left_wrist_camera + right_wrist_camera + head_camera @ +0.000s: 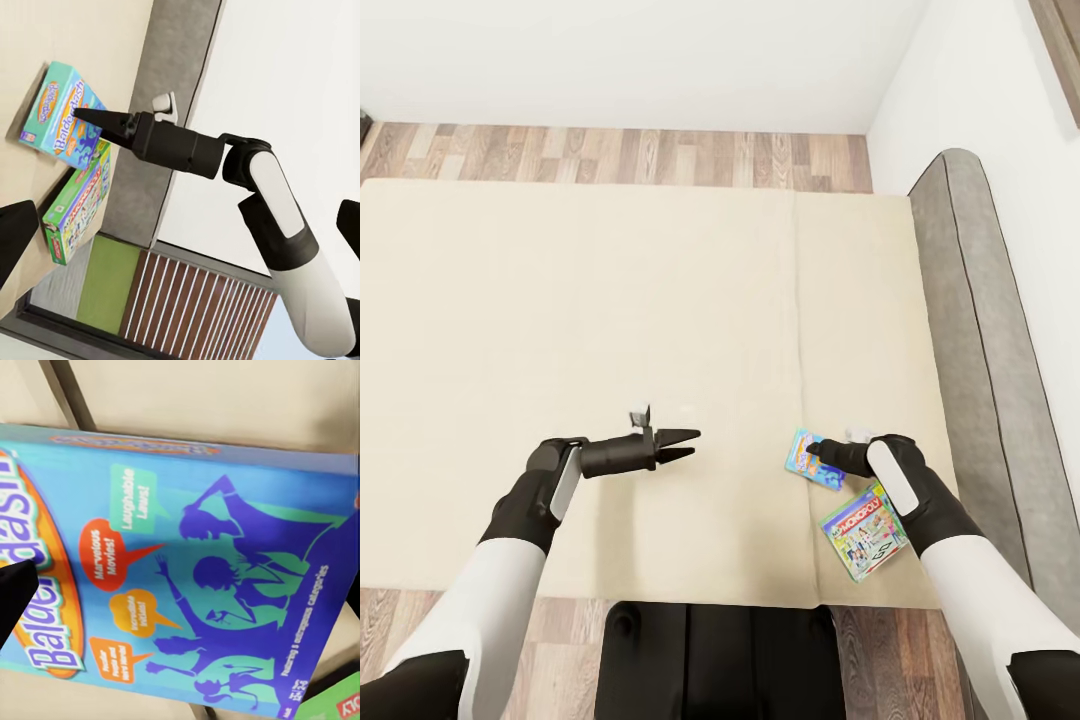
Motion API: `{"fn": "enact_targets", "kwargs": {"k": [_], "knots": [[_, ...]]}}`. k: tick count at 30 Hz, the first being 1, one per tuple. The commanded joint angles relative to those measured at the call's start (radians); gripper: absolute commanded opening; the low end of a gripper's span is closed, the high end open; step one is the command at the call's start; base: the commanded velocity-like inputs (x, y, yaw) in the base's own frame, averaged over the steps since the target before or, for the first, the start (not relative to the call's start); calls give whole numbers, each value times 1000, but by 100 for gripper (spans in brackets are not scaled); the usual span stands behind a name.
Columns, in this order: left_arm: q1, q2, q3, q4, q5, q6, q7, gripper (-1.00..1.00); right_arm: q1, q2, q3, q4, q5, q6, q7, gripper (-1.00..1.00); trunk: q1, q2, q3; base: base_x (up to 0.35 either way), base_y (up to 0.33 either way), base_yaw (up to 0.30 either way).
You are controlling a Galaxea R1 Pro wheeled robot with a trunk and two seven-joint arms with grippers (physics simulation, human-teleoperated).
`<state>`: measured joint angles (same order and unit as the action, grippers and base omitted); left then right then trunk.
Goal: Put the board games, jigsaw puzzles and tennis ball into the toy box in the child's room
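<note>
Two board games lie near the front right corner of the cream bed: a small blue one and a Monopoly one just beside it. My right gripper hovers over the blue box with its fingers spread open to either side, holding nothing. The left wrist view shows that gripper pointing at the blue box, with the Monopoly box next to it. My left gripper is open and empty over bare mattress to the left. The toy box and table are out of view.
A grey padded headboard runs along the bed's right side against a white wall. Wooden floor lies beyond the far edge of the bed. My dark base stands at the bed's near edge.
</note>
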<state>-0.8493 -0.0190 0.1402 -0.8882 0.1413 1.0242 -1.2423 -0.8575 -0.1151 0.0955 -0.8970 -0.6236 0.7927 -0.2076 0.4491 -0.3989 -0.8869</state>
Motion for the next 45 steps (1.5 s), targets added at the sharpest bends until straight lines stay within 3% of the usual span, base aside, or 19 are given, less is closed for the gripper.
{"fn": "enact_targets", "kwargs": {"k": [1,23,32,45], "knots": [[0,-1,2,0,-2,7,-3,100,0,-2,4,5,-7,4,-8,100,1,-1,-1,0,0,0],[0,-1,2,0,-2,5,-5,100,0,-10,4,9,-10,29,25,100,1,-1,-1,0,0,0],[0,-1,2,0,-2,5,-5,100,0,-11,5,18,-3,30,122,100,1,-1,-1,0,0,0],[0,-1,1,-1,-2,5,-5,100,0,-14,6,18,1,30,138,100,1,-1,-1,0,0,0]]}}
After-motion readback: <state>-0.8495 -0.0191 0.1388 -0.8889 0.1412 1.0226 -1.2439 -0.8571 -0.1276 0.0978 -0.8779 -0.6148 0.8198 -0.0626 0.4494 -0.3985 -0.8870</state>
